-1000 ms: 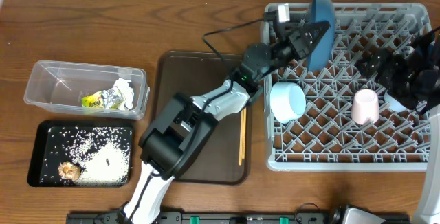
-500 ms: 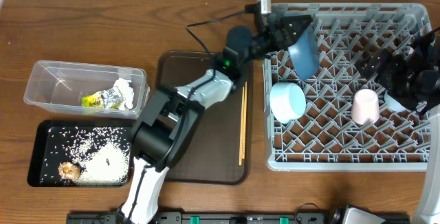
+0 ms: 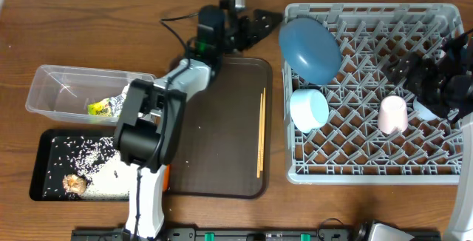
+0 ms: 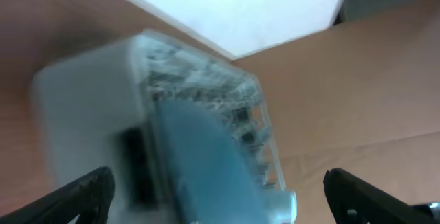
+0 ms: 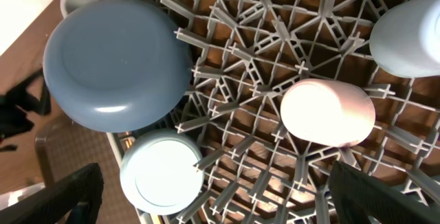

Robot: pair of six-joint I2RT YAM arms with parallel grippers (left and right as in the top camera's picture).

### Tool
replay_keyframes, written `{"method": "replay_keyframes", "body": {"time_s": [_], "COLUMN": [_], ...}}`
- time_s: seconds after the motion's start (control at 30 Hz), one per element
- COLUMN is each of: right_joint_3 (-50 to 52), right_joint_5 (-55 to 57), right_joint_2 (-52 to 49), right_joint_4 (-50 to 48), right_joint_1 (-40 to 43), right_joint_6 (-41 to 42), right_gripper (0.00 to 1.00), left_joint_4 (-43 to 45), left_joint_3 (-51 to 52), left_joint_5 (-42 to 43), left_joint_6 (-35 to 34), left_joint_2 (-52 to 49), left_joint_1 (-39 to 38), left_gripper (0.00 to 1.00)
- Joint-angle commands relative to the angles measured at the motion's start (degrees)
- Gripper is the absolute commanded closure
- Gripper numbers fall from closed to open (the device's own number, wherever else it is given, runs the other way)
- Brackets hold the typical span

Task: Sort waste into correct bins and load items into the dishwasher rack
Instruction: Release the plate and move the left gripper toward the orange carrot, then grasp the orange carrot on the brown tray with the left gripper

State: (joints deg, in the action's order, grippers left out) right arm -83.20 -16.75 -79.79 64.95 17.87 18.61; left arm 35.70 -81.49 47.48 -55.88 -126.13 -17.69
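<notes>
Hanging just left of the dishwasher rack, the left gripper has its fingers spread wide, nothing between them. The blue plate leans tilted in the rack's far-left corner, with the light blue cup right beside it and the pink cup further right. The right gripper hovers over the rack, fingers apart too, empty. The chopsticks lie on the brown tray.

L gripper fingers apart, rack wall dead ahead of tips, blue plate leaning just past it – no way thru. Open table behind. Base-side: brown tray mostly free, chopsticks lying along rack edge.
</notes>
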Motion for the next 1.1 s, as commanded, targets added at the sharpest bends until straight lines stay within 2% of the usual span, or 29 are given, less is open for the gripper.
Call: {"method": "replay_keyframes", "body": {"time_s": [0.0,0.1,0.2,0.33,0.4,0.53,0.6,0.83,0.93,1.07], "right_joint_3": [-0.57,-0.57,-0.57,-0.57,-0.57,-0.57,-0.57,-0.57,-0.57,-0.57], "right_joint_5": [0.24,0.22,-0.66,-2.84,-2.86,-2.78,-2.80,-2.80,-2.80,-2.80], "right_joint_2": [-0.04,-0.04,-0.04,-0.04,-0.04,-0.04,-0.04,-0.04,-0.04,-0.04], "right_joint_4": [-0.11,-0.87,-1.16,-1.49,-1.73,-2.38,-2.97,-5.62,-6.12,-6.62], "right_joint_1": [0.55,0.35,-0.28,-2.34,-3.82,-7.15,-8.33,-10.69,-10.82,-10.82], "right_joint_6": [-1.22,-3.06,-3.98,-7.17,-8.33,-9.05,-9.03,-7.93,-7.93,-7.93], "right_gripper": [0.02,0.02,0.02,0.02,0.02,0.02,0.02,0.02,0.02,0.02], "left_joint_4": [-5.42,-15.45,-28.44,-51.80,-60.59,-76.81,-83.01,-102.51,-103.36,-101.07], "left_joint_3": [-0.92,-0.92,-0.92,-0.92,-0.92,-0.92,-0.92,2.47,8.85,17.81], "left_joint_5": [9.99,12.33,8.92,-12.87,-23.98,-42.62,-46.75,-46.90,-47.74,-56.28], "left_joint_6": [5.18,10.38,19.15,33.38,37.64,41.35,41.72,40.06,37.16,29.62], "left_joint_2": [0.83,2.38,5.84,14.84,19.67,28.41,31.21,33.38,33.38,33.38], "left_joint_1": [2.21,3.98,5.03,4.76,3.87,2.60,2.43,2.21,1.81,1.60], "left_gripper": [0.02,0.02,0.02,0.02,0.02,0.02,0.02,0.02,0.02,0.01]}}
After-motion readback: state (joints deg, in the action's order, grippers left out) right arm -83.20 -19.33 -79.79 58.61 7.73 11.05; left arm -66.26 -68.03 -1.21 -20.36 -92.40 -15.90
